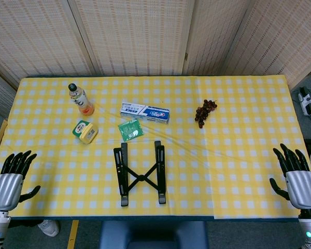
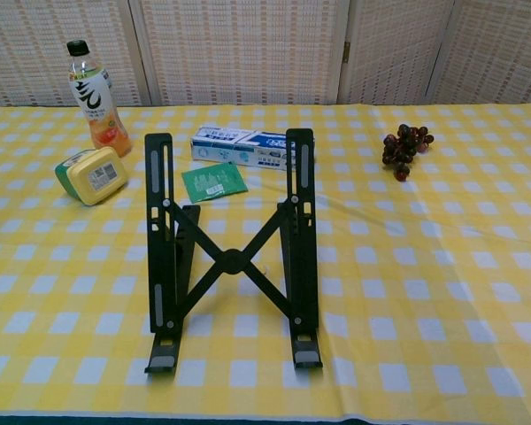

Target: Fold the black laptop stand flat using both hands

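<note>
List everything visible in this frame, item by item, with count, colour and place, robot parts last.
laptop stand: 1, black, propped open, near centre
bottle: 1, clear with orange drink, far left
small tub: 1, yellow-green, before the bottle
toothpaste box: 1, white-blue, behind the stand
sachet: 1, green, between box and stand
grapes: 1 bunch, dark red, far right
tablecloth: 1, yellow-white check
left hand: 1, silver-black, open, near left edge
right hand: 1, silver-black, open, near right edge

Bright, even indoor light, both views sharp.
Shadows are faint and soft; no glare; head view's corners look slightly dimmer.
</note>
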`<act>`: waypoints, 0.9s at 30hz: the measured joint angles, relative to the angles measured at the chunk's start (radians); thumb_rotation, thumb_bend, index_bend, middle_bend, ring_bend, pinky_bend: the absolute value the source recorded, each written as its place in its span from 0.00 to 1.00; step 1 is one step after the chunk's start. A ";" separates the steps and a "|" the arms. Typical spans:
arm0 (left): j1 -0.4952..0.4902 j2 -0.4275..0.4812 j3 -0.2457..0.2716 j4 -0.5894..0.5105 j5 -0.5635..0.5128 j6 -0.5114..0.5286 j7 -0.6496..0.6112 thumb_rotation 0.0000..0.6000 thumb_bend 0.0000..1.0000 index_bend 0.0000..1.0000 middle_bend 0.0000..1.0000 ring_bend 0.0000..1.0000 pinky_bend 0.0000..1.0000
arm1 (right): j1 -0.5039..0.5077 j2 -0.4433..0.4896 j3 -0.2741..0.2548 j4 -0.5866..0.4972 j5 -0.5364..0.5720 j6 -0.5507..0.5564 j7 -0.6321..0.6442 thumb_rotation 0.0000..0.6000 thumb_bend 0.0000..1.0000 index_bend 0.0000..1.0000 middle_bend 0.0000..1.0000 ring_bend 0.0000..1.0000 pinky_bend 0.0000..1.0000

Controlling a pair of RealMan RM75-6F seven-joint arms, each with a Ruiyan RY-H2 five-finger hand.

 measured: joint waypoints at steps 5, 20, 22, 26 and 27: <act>0.001 -0.003 -0.002 0.003 -0.008 0.001 0.013 1.00 0.24 0.13 0.11 0.08 0.04 | 0.004 -0.002 -0.001 0.004 -0.002 -0.007 0.003 1.00 0.37 0.01 0.02 0.09 0.00; -0.089 0.015 -0.027 0.004 -0.011 -0.132 -0.132 1.00 0.24 0.11 0.11 0.08 0.05 | 0.036 0.026 0.000 -0.032 -0.035 -0.035 0.026 1.00 0.37 0.01 0.02 0.09 0.00; -0.118 0.021 -0.031 0.005 -0.014 -0.181 -0.195 1.00 0.24 0.10 0.11 0.08 0.05 | 0.044 0.029 0.003 -0.041 -0.038 -0.040 0.018 1.00 0.37 0.01 0.02 0.09 0.00; -0.176 0.031 -0.037 0.009 -0.019 -0.285 -0.334 1.00 0.24 0.08 0.11 0.08 0.06 | 0.061 0.035 0.010 -0.062 -0.039 -0.059 -0.007 1.00 0.37 0.01 0.02 0.09 0.00; -0.195 0.033 -0.038 0.012 -0.020 -0.316 -0.382 1.00 0.24 0.08 0.11 0.08 0.06 | 0.064 0.036 0.011 -0.067 -0.038 -0.064 -0.013 1.00 0.37 0.01 0.02 0.09 0.00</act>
